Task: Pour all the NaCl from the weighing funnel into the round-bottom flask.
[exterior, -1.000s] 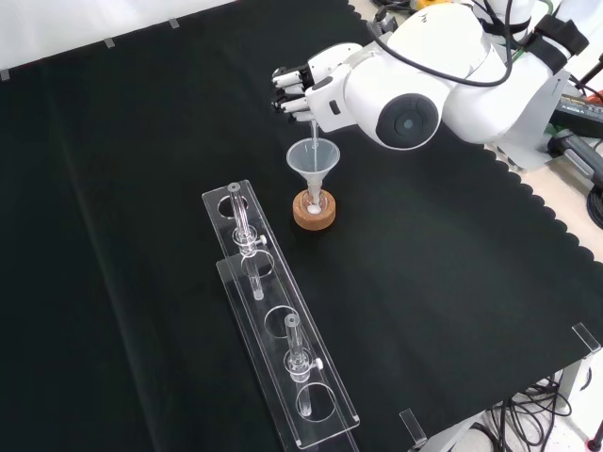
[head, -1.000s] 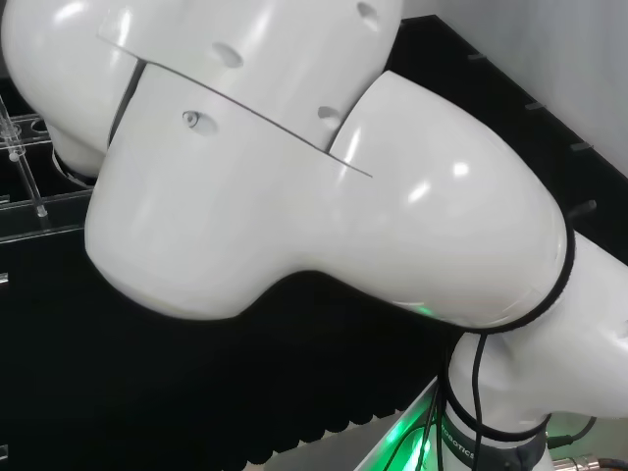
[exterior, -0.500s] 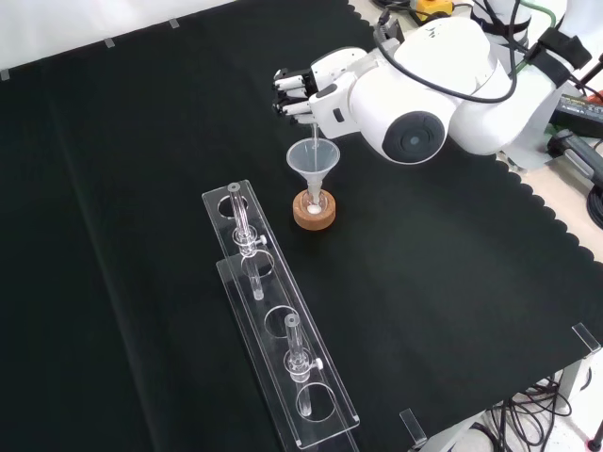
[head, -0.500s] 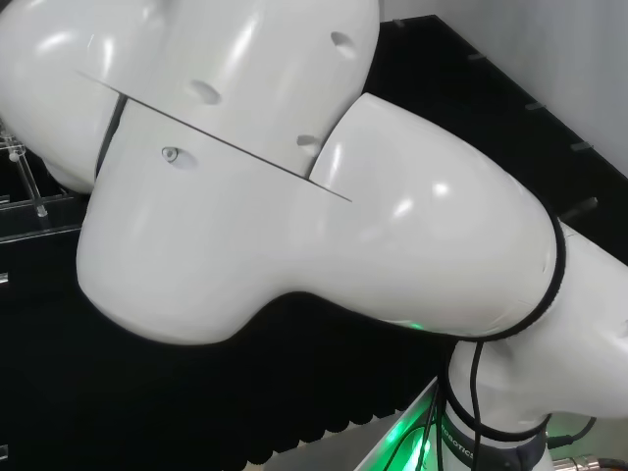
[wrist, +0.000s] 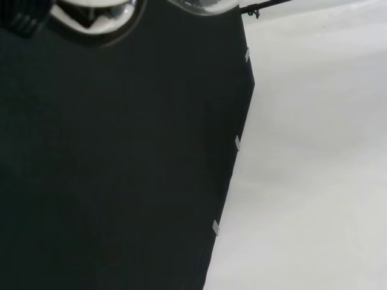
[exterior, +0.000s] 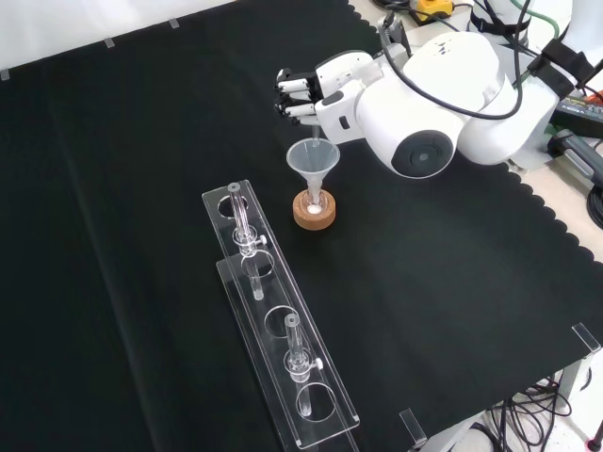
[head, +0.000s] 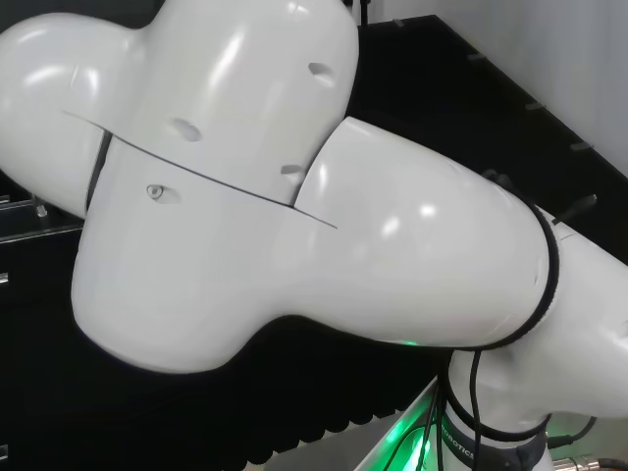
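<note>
A: Where is the black and white robot hand (exterior: 311, 91)?

B: In the front view it hangs just above the clear plastic cone-shaped funnel (exterior: 312, 162), its fingers curled round a thin clear glass weighing funnel (exterior: 312, 127) whose stem points down into the cone's mouth.

A: And the cone itself?

B: Its spout sits in the neck of the clear glass round-bottom flask (exterior: 314, 203), and the flask rests on a round cork ring stand (exterior: 314, 215). A small white patch shows at the flask's neck — I cannot tell how much powder lies inside.

A: What else is near the cork ring?

B: To its left and nearer the camera in the front view, 1 long clear acrylic rack stands on the black cloth (exterior: 113, 235), its top plate above its base plate. At least 2 upright clear glass tubes (exterior: 242, 222) stand in it, well apart from each other.

A: And the arm?

B: The big white arm link with its round grey cap (exterior: 426, 151) stands to the right of the cork ring and higher in the front view — close behind the hand. In the head view, the white links (head: 255, 196) loom over the cloth.
</note>
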